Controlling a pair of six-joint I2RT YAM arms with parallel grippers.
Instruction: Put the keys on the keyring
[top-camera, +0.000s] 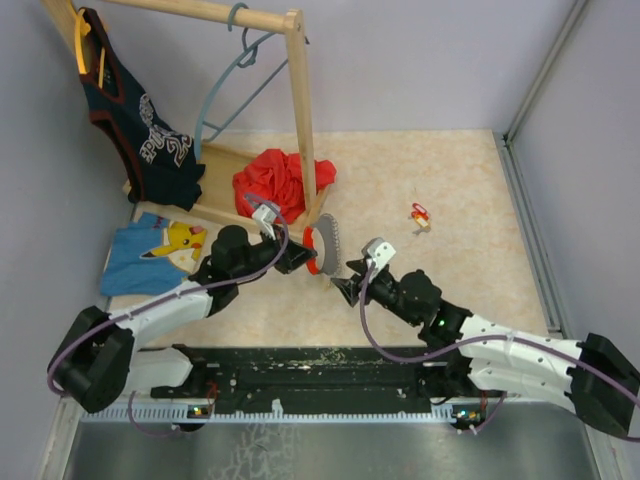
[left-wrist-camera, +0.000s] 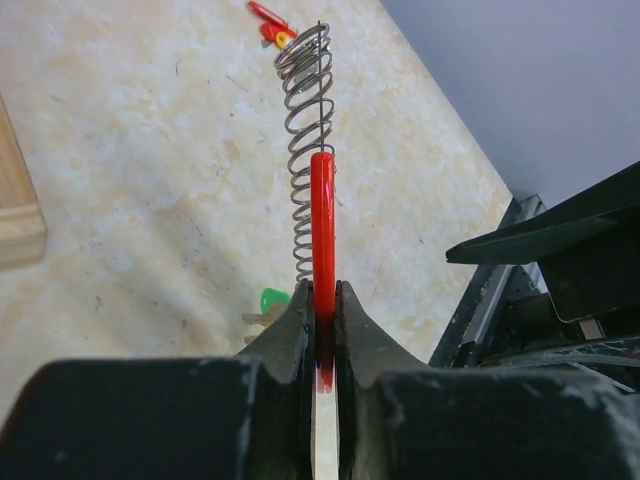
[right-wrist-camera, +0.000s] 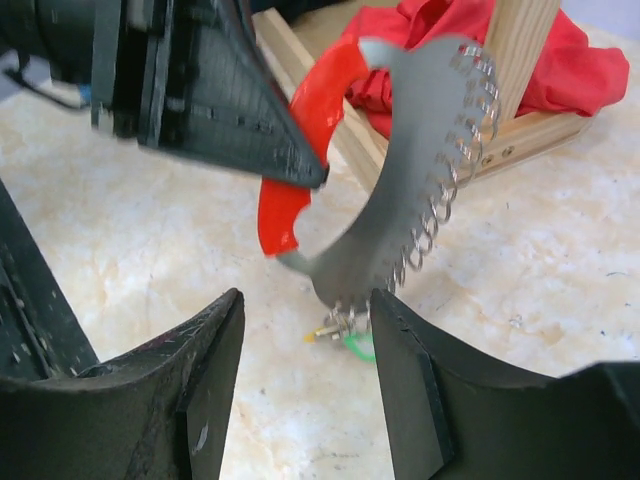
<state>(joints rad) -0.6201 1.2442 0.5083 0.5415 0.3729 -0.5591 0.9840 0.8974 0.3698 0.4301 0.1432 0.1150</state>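
My left gripper (left-wrist-camera: 322, 290) is shut on the red handle (left-wrist-camera: 322, 220) of a grey metal crescent (right-wrist-camera: 400, 180). The keyring shows as a grey wire coil (left-wrist-camera: 305, 120) running along the crescent's outer edge. It is held upright above the table, near the middle (top-camera: 326, 240). A green key (right-wrist-camera: 360, 347) and a yellow-tipped key (right-wrist-camera: 318, 335) hang at the coil's lower end. My right gripper (right-wrist-camera: 305, 330) stands open just below that end, with nothing between its fingers. Red and yellow keys (top-camera: 420, 215) lie apart on the table at the right.
A wooden clothes rack (top-camera: 300, 120) stands at the back left with a grey-blue hanger (top-camera: 235, 70) and a dark jersey (top-camera: 140, 130). A red cloth (top-camera: 275, 180) lies on its base. A blue shirt (top-camera: 150, 250) lies at the left. Grey walls close in the table.
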